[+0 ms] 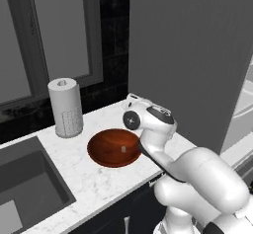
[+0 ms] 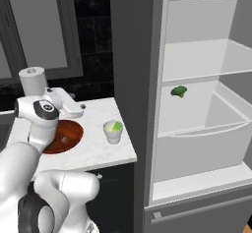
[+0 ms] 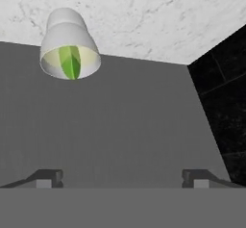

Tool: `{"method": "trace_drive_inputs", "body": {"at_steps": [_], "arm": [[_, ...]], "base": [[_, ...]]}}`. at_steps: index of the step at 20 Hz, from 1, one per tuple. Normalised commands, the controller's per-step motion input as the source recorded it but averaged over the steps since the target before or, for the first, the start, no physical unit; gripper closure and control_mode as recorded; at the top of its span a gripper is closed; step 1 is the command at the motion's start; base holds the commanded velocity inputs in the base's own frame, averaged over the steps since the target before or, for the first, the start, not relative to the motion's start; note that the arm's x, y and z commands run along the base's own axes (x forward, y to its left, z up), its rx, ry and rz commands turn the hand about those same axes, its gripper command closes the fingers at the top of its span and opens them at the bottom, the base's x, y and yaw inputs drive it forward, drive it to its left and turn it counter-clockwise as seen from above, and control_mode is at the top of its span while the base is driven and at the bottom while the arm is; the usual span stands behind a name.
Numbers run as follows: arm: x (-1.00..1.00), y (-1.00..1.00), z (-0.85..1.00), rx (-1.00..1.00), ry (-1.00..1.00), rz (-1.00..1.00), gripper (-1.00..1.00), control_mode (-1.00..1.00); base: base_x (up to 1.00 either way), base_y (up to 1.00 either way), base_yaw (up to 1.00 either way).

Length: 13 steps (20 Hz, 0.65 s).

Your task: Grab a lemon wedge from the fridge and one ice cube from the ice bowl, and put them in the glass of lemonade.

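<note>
- The fridge (image 2: pixel 197 104) stands open at the right end of the counter (image 2: pixel 93 151); its inside is white, with shelves and a drawer front low down.
- On the middle shelf of the fridge lies one dark green, lumpy piece (image 2: pixel 179 91), well apart from everything on the counter.
- The counter is white marble; a dark sink (image 1: pixel 24 183) is sunk in its left part.
- A tall white paper-towel roll (image 1: pixel 65 107) stands upright near the back wall, between the sink and the ice bowl.
- The ice bowl (image 1: pixel 114 147) is wide, shallow and reddish-brown; it stands near the front edge of the counter, partly behind the arm.
- The glass of lemonade (image 2: pixel 113 131) stands upright just beside the fridge wall, to the right of the ice bowl and apart from it.
- The lemon wedge (image 3: pixel 70 61) is already in the glass, bright yellow-green in the pale liquid.
- The fingers (image 3: pixel 48 178) stand wide apart and hold nothing.
- The ice cube (image 1: pixel 123 149) is one tiny pale cube lying inside the ice bowl.
</note>
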Motion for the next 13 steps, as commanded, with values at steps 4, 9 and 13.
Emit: {"method": "trace_drive_inputs", "body": {"at_steps": [4, 9, 13], "arm": [[-0.27, 0.78, 0.3, 0.04, 0.0, 0.05, -1.0, -1.0], [-0.25, 0.3, 0.07, 0.08, -0.03, 0.04, -1.0, -1.0], [-0.35, -0.15, 0.0, 0.11, -0.1, 0.02, -1.0, -1.0]], "base": [[0.0, 0.0, 0.0], [0.0, 0.0, 0.0], [0.0, 0.0, 0.0]]}}
